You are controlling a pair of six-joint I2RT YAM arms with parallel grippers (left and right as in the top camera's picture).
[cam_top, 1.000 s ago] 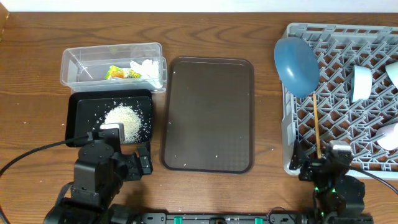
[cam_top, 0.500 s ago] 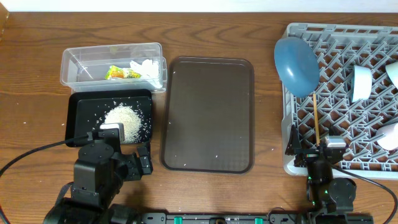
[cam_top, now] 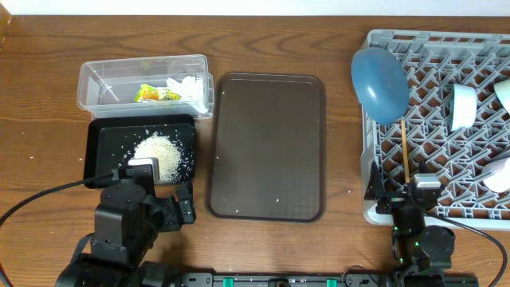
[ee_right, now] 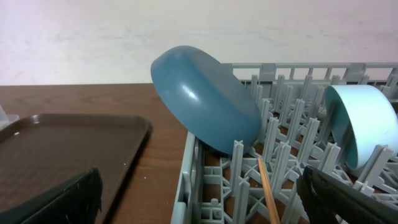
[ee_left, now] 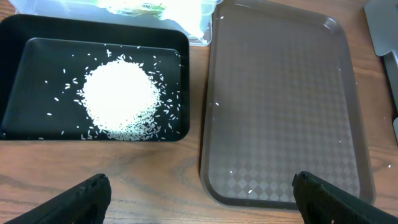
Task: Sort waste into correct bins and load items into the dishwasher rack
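Left fingers (ee_left: 81,198) unmoved, spread wide, empty. Right fingers (ee_right: 68,198) eased back at rack (cam_top: 446,37) edge, wide, empty; loading probably complete.
Clear tub (cam_top: 100,84): wrapper (cam_top: 151,93), tissue (cam_top: 187,86).
Black tray (cam_top: 100,135): rice (cam_top: 159,149).
Brown tray (cam_top: 267,143) on worktop (cam_top: 40,96): stray specks.
Rack: blue dish (cam_top: 381,84), chopstick (cam_top: 405,151), mint bowl (cam_top: 462,106).

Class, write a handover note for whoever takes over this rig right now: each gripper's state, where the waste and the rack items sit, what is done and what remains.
Left gripper: open, empty, near the black tray.
Right gripper: open, empty, at the near left corner of the dishwasher rack.
Done: wrapper and tissue in the clear tub; rice in the black tray; dark blue dish, mint green bowl, pale bowl, pink-white cup and a chopstick in the rack.
Left: only one chopstick shows clearly; check for the second. A few stray grains dot the brown serving tray.
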